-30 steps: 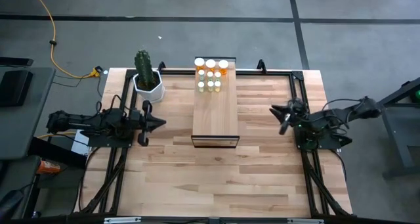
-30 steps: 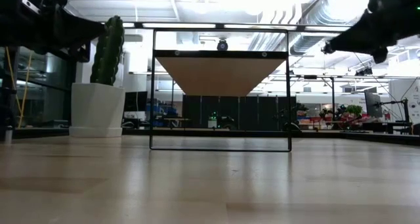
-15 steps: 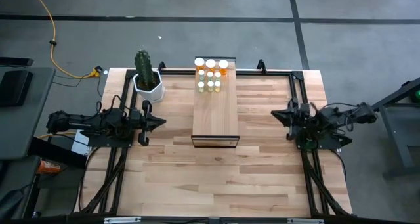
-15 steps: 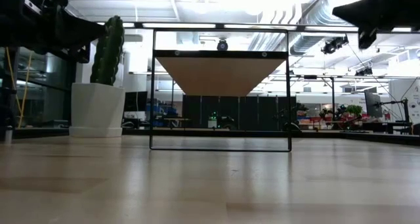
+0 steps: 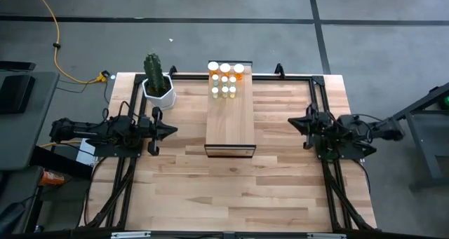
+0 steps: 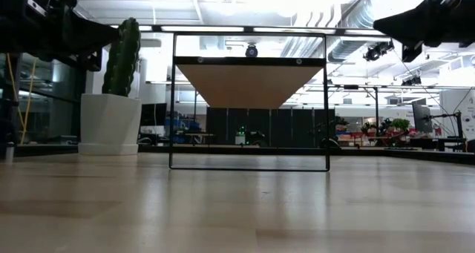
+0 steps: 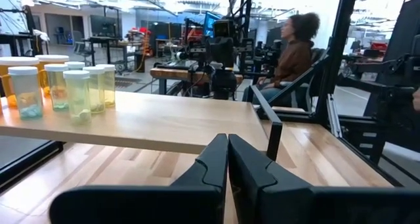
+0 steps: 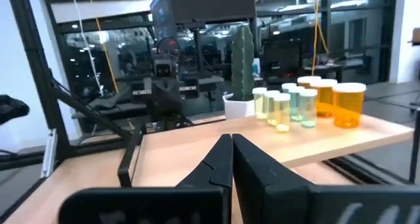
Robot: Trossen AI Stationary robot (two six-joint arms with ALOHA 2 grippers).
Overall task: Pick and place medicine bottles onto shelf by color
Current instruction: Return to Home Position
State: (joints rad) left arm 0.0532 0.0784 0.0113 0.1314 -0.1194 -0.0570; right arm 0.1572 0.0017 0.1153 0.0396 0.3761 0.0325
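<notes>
A pale wooden surface [image 5: 280, 162] sits on a grey concrete floor, and the wrist views look past it into a busy workshop where a seated person [image 7: 292, 50] shows in the background. The shelf [image 5: 230, 123] runs lengthwise down the middle of the surface. All the medicine bottles [image 5: 226, 80] in view stand at its far end, near the white cactus pot [image 5: 158, 92]. Three orange bottles [image 5: 226, 68] form the farthest row, and a row of blue-green bottles and a row of yellow bottles [image 5: 224, 91] stand just in front of them, so the three colours are kept apart. No bottle lies on the surface itself.

The left tool [image 5: 170, 131] hangs off the shelf's left side, its fingers pressed together on nothing. The right tool [image 5: 293, 122] hangs off the right side, also closed and empty. Both are well apart from the bottles and raised above the surface.

By this layout the sorting looks finished. What seems left is only for the arms to settle at their resting poses.
</notes>
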